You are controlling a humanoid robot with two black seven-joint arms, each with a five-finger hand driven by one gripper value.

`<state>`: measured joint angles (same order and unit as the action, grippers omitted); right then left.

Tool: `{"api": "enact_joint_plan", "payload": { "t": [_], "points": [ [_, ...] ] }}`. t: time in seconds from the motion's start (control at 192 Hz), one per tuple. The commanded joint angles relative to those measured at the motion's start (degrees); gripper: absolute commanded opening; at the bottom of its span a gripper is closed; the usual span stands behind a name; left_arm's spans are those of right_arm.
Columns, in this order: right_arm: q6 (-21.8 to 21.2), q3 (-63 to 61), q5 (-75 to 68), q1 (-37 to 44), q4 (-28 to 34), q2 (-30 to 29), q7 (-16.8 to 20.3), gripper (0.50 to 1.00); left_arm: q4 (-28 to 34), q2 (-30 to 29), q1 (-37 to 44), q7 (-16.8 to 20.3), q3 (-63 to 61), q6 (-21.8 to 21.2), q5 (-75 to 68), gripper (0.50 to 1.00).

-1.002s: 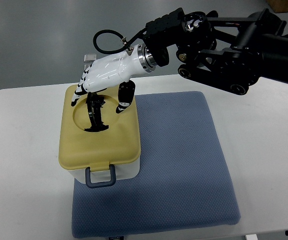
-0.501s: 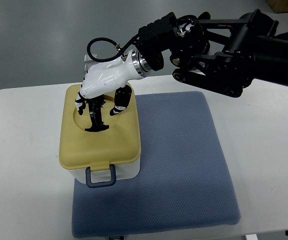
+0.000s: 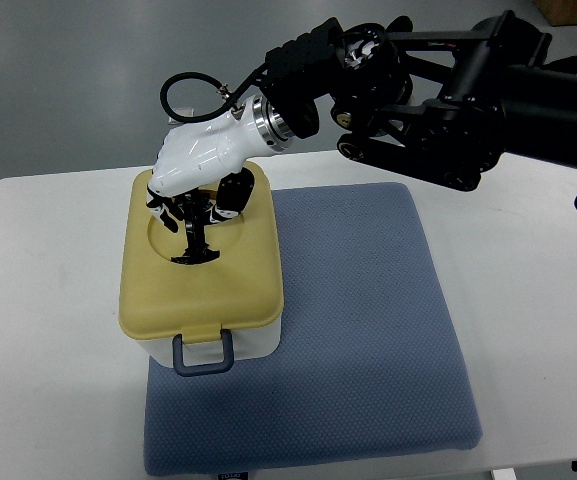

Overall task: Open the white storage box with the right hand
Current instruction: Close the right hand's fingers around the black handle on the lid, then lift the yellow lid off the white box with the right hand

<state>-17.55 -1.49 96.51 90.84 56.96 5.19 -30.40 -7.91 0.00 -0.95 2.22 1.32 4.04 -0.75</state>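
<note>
Your right robot hand reaches in from the right edge and sits over the far part of the white storage box, fingers curled down around the black handle that stands upright in the round recess of the yellow lid. The hold looks closed on that handle, though how firmly the fingers wrap it cannot be read from above. The box rests on the far-left corner of the blue mat, which lies on the white tabletop; its grey front latch hangs at the near edge, facing you.

To do this step well, you likely need to settle the curl fully under the handle before pulling, then lift straight up rather than dragging toward the arm, since a sideways pull could tip or slide the whole box on the mat. Whether the front latch is released is unclear from here; if it holds, the body may rise with the lid.

No brand, label or readable writing shows on the box, the mat or the arm. The left arm is out of frame.
</note>
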Motion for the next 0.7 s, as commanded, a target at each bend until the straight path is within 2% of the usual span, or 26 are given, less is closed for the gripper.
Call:
{"api": "enact_joint_plan", "payload": {
  "t": [0.0,0.052,0.694],
  "points": [
    [-0.03,-0.09,0.0,0.04,0.08,0.0,-0.01,0.533,0.0,0.0,0.07,-0.02,0.0,0.0,0.05,1.0],
    [-0.12,-0.01,0.0,0.04,0.17,0.0,-0.09,0.5,0.0,0.0,0.07,-0.02,0.0,0.0,0.05,1.0],
    [-0.29,-0.18,-0.09,0.83,0.52,0.17,-0.62,0.5,0.0,0.0,0.07,0.07,0.0,0.0,0.05,1.0]
  ]
}}
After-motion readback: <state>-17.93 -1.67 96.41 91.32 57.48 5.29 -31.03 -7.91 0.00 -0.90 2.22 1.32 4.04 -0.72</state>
